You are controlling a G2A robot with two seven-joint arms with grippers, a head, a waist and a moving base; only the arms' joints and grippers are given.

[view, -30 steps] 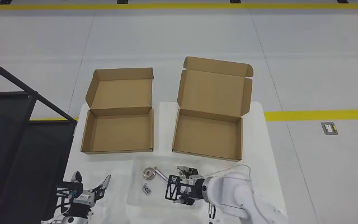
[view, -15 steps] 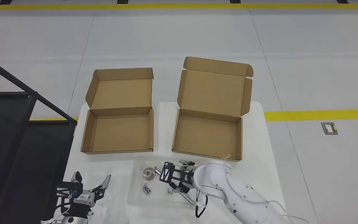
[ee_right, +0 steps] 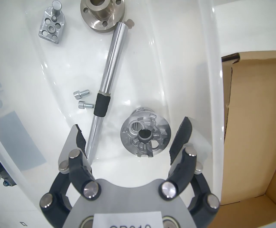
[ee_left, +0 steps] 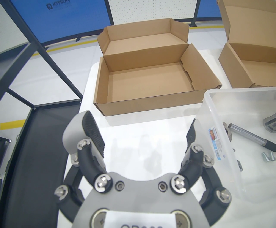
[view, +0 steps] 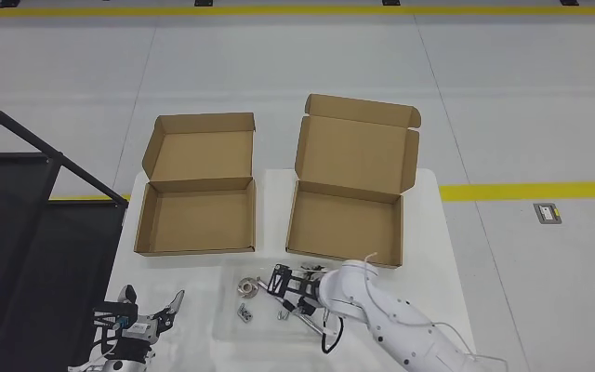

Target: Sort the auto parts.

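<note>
A clear plastic bin point(view: 223, 325) at the table's front holds metal parts. In the right wrist view I see a toothed metal hub point(ee_right: 145, 136), a chrome rod with a black band point(ee_right: 110, 71), a round flange point(ee_right: 102, 13), a small drilled bracket point(ee_right: 51, 26) and two bolts point(ee_right: 80, 94). My right gripper point(ee_right: 131, 129) hangs open just above the hub, one finger on each side of it, inside the bin point(ee_right: 207, 64). My left gripper point(ee_left: 140, 129) stands open and empty over the bare table left of the bin point(ee_left: 215, 121), at the front left corner point(view: 139, 316).
Two open, empty cardboard boxes sit behind the bin: the left box point(view: 195, 221) and the right box point(view: 346, 226). A dark metal rack point(view: 37, 186) stands off the table's left edge. The right box's corner point(ee_right: 250, 129) is close beside my right gripper.
The right arm has swung its gripper leftward and a little farther back inside the bin. The left gripper has stayed where it was.
</note>
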